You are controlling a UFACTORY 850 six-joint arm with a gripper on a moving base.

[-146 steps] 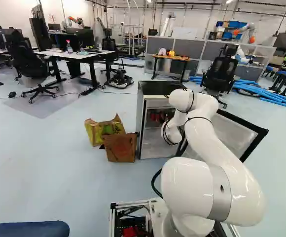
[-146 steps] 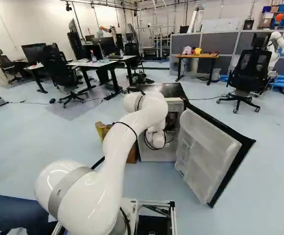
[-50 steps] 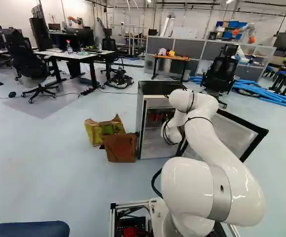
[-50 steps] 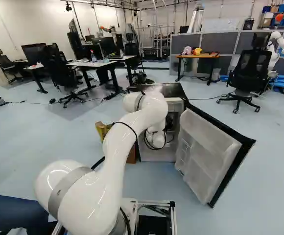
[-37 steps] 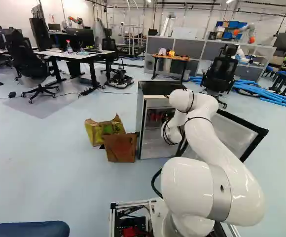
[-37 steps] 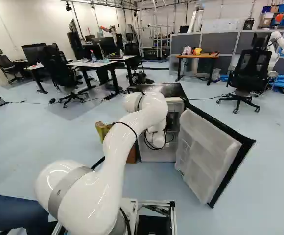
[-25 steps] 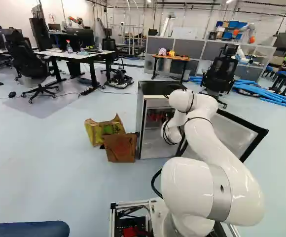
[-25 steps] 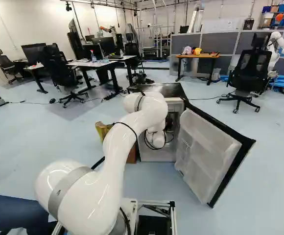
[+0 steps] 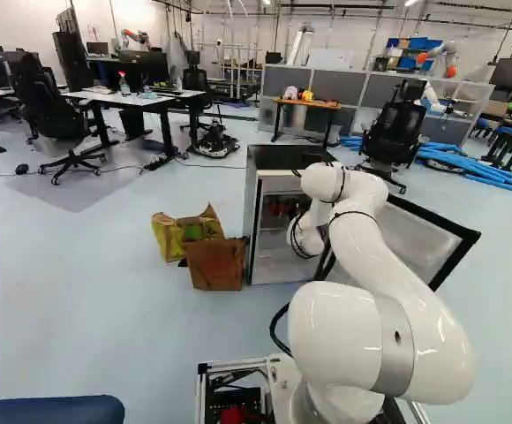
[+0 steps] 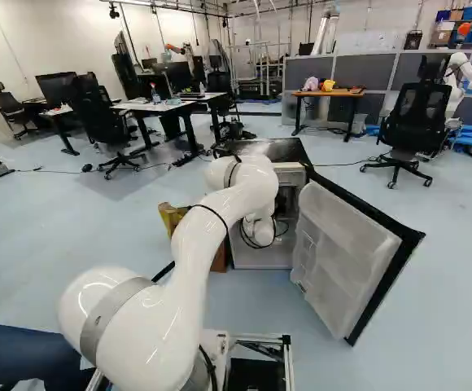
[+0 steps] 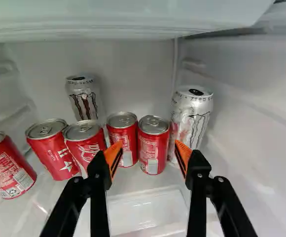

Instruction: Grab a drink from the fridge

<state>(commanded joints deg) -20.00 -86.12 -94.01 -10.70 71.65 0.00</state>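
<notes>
Well, in the left base view a yellow bag (image 9: 169, 237) and a brown bag (image 9: 216, 267) stand beside the fridge (image 9: 278, 157), and the arm (image 9: 375, 238) partly blocks its opening. In the right base view the swung-out door (image 10: 342, 244) stands beside the arm. In the wrist view the hand (image 11: 147, 144) is spread wide, gripping nothing; ahead, between its fingers, stand two silver-topped red cans (image 11: 153, 143). Inside the fridge are also three more red cans (image 11: 54, 150) and two taller silvery cans (image 11: 85, 101).
</notes>
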